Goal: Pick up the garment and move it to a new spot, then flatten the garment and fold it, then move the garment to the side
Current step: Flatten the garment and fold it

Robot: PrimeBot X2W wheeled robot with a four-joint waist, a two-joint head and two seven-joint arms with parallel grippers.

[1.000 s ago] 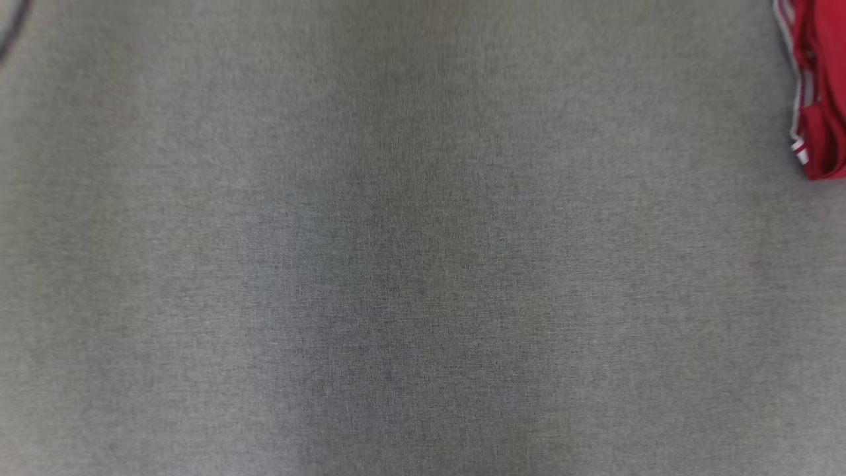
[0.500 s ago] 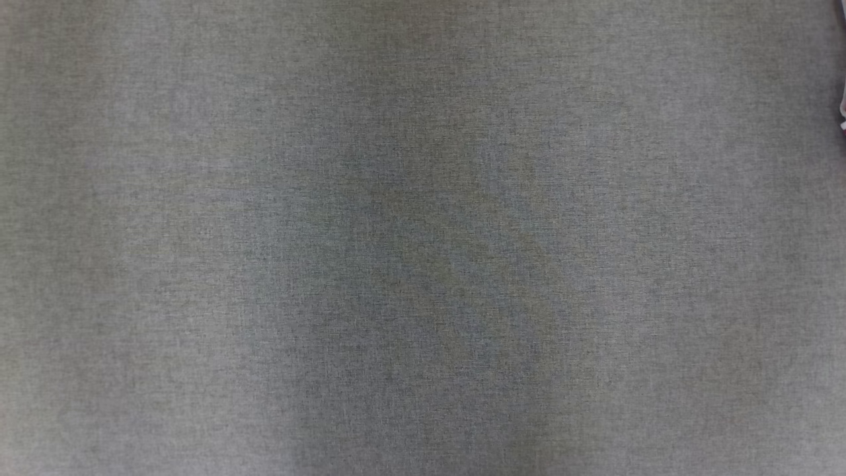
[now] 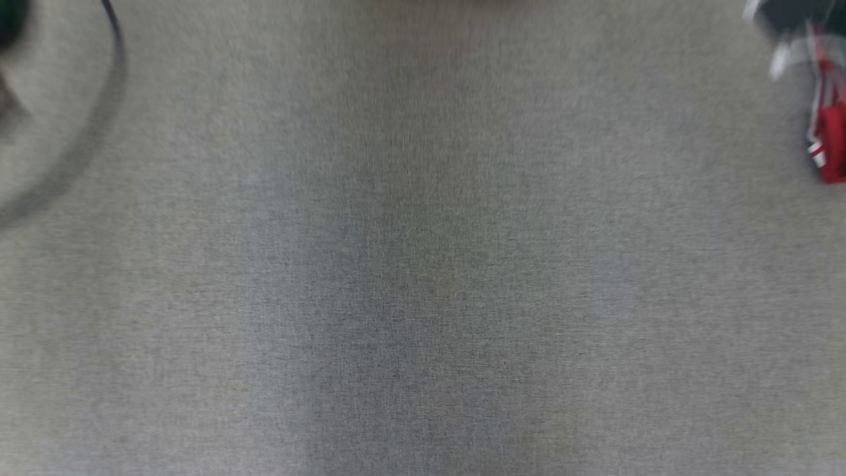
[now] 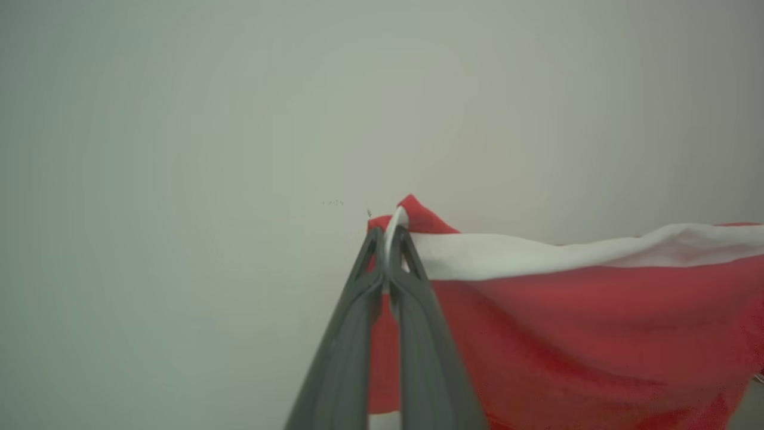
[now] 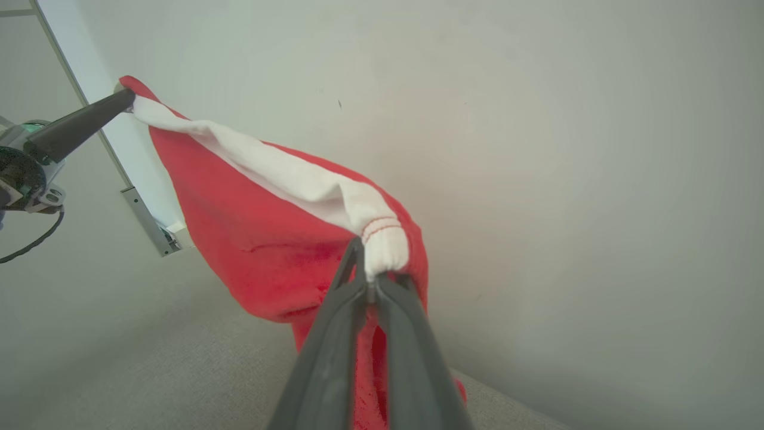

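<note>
Above the grey woven surface [image 3: 423, 264], the red fleece garment [image 5: 256, 239] is clamped thinly by left gripper [image 4: 388, 232] and right gripper [image 5: 371, 266]; slip risked under tension.

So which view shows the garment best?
The right wrist view: the garment hangs spread between the right gripper and left gripper. The left wrist view crops it; the head view catches a separate folded red cloth at the right edge.
</note>
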